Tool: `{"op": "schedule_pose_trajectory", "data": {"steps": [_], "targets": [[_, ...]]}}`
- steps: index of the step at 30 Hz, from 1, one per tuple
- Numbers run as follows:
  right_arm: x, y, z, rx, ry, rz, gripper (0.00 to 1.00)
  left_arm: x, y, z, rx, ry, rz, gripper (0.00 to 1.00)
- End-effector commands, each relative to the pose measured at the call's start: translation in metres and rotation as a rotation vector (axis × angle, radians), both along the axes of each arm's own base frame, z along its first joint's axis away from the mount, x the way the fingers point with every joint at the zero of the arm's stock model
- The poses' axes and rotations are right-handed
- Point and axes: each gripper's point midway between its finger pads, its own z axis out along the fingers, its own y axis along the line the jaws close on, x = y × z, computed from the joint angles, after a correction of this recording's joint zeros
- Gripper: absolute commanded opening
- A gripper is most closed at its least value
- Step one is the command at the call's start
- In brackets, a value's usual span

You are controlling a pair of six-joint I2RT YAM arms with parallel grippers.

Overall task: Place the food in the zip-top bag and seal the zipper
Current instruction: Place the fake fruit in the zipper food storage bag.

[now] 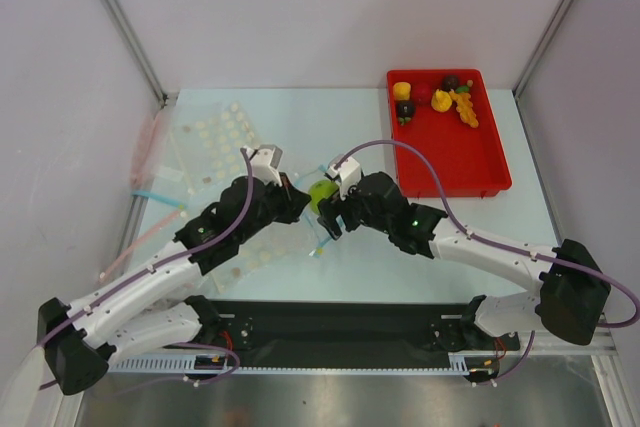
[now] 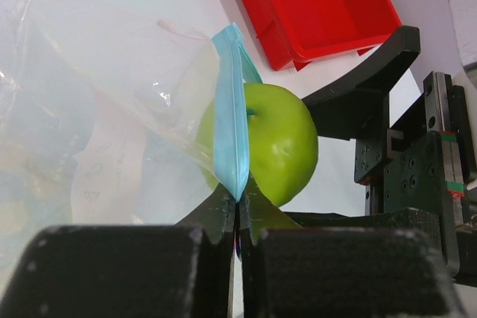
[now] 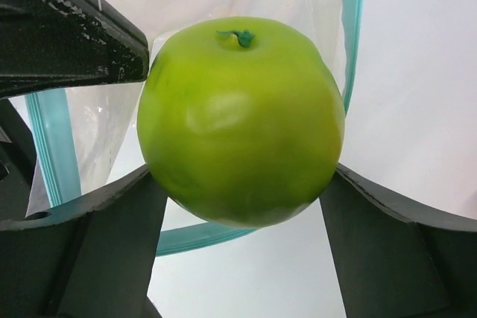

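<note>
My right gripper [image 1: 327, 209] is shut on the green apple [image 3: 240, 121] and holds it at the mouth of the clear zip-top bag [image 2: 89, 124]. The apple also shows in the top view [image 1: 321, 192] and the left wrist view [image 2: 279, 143]. My left gripper [image 2: 238, 202] is shut on the light-blue zipper strip [image 2: 232, 121] and holds the bag's mouth edge up, next to the apple. The zipper loops open around the apple in the right wrist view [image 3: 56, 147]. Other food pieces [image 1: 436, 99] lie in the red tray [image 1: 455, 162].
The red tray stands at the back right of the table; it also shows in the left wrist view [image 2: 313, 5]. Other clear bags with pink strips [image 1: 150, 147] lie at the left. Walls enclose the table on the left, back and right.
</note>
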Motion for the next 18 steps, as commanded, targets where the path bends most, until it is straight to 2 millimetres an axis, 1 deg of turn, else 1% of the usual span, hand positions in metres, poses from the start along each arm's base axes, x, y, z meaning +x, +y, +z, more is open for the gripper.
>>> {"op": "schedule_pose_trajectory", "data": {"steps": [1,7,8,10,11,12,14,18], "targets": [[0.005,0.012,0.027,0.065,-0.042,0.008,0.84,0.003,0.005,0.016,-0.074,-0.040,0.039,0.00],[0.009,0.012,0.025,0.070,-0.028,0.007,0.86,0.002,0.020,0.028,-0.138,-0.079,0.095,0.00],[0.009,0.012,0.025,0.071,-0.024,0.010,0.87,0.002,0.022,0.025,-0.142,-0.080,0.104,0.00],[0.010,0.013,0.022,0.068,-0.015,0.008,0.86,0.001,0.027,0.031,-0.164,-0.098,0.116,0.00],[0.007,0.016,0.021,0.073,-0.003,0.031,0.86,0.001,0.028,0.030,-0.165,-0.099,0.116,0.00],[0.004,0.015,0.014,0.053,0.024,0.038,0.85,0.000,0.029,0.032,-0.172,-0.103,0.118,0.00],[0.005,0.016,0.012,0.049,0.031,0.038,0.81,0.001,0.029,0.031,-0.171,-0.104,0.121,0.00],[0.006,0.019,0.007,0.043,0.054,0.044,0.76,0.001,0.027,0.031,-0.166,-0.101,0.111,0.00]]}}
